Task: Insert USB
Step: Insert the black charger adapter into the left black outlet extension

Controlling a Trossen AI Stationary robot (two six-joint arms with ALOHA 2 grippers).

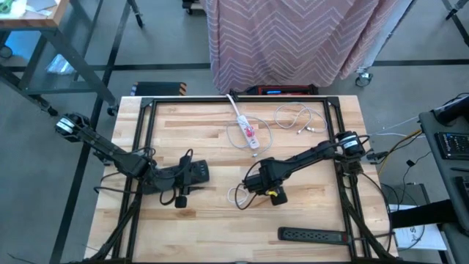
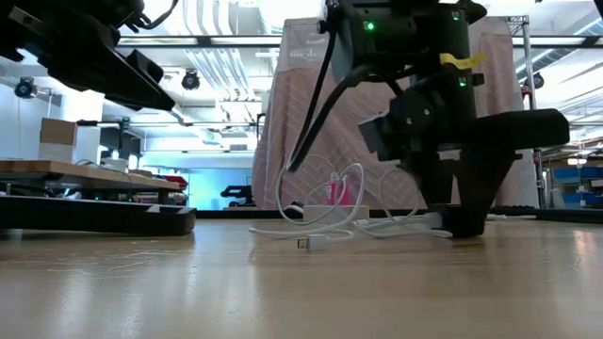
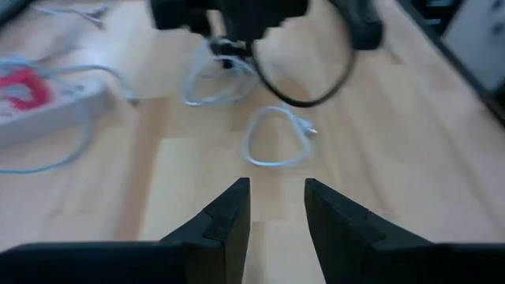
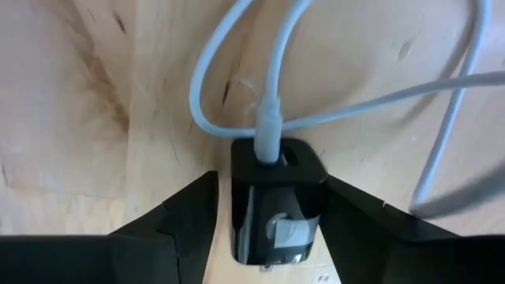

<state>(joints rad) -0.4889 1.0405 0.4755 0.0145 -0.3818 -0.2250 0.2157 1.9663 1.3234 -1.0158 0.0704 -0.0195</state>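
A black charger block [image 4: 276, 205] sits between the fingers of my right gripper [image 4: 270, 177], which is low over the table's middle [image 1: 265, 189]. A white USB cable [image 4: 268, 118] is plugged into the block's end. The cable loops over the wood toward the left [image 1: 236, 194], and its free plug [image 2: 303, 243] lies on the table. My left gripper [image 3: 276, 185] is open and empty. It hovers left of centre [image 1: 201, 174] and faces the right arm. My right gripper is closing on the black charger block from its two opposite sides [image 4: 237, 197] with its two fingers. The fingers come from above, slanting down. The block's port end [image 4: 276, 154] points away from the wrist with the white cable in it. In the low view the block's lower part [image 2: 462, 221] is down at the table.
A white power strip [image 1: 245, 128] with a red patch lies at the far middle. Another coiled white cable [image 1: 300, 117] lies at the far right. A black power strip [image 1: 315, 236] lies near the front right edge. Bare wood lies between the two grippers.
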